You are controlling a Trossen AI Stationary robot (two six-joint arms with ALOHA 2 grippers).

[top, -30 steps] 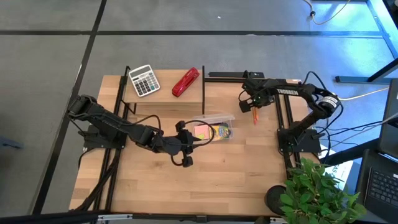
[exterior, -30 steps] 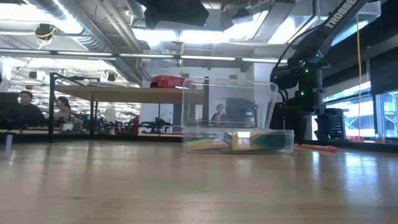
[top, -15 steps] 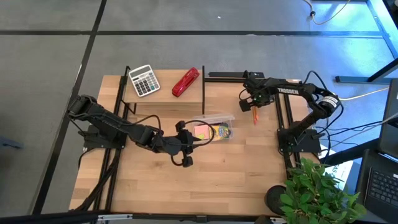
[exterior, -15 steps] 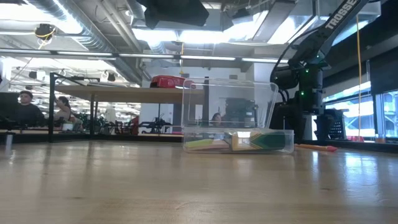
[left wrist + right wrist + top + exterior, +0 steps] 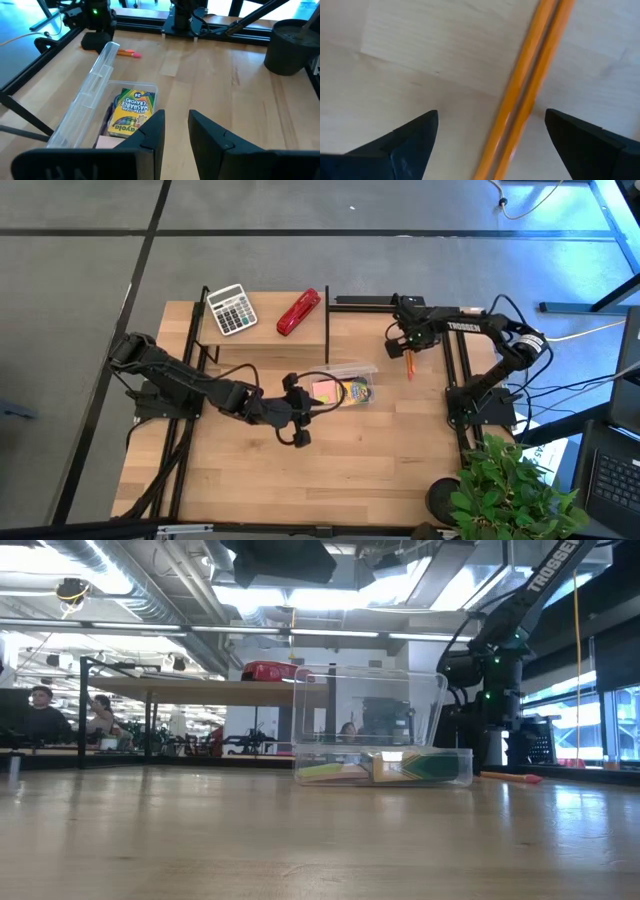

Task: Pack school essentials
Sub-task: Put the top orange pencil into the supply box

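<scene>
A clear plastic box point(image 5: 342, 390) stands mid-table with its lid tipped up behind it. Inside lie the yellow-green crayon box point(image 5: 131, 111) and the pink sticky-note pad point(image 5: 323, 390). My left gripper point(image 5: 308, 415) hovers just left of the box, open by a narrow gap point(image 5: 176, 131). Two orange pencils lie flat on the wood to the right of the box. My right gripper point(image 5: 405, 345) is above them, pointing down and open wide, one finger on each side of the pencils point(image 5: 527, 95) without touching them. Scissors, yellow block and pen are out of view.
A grey-white calculator point(image 5: 231, 309) and a red stapler point(image 5: 299, 311) sit on a raised shelf at the table's far side. A potted plant point(image 5: 510, 490) stands at the near right corner. Black frame rails point(image 5: 455, 370) run beside each arm base. Bare wood lies in front of the box.
My right gripper has sunk a little toward the pencils, still open. The box, its contents and the left arm have stayed where they were.
</scene>
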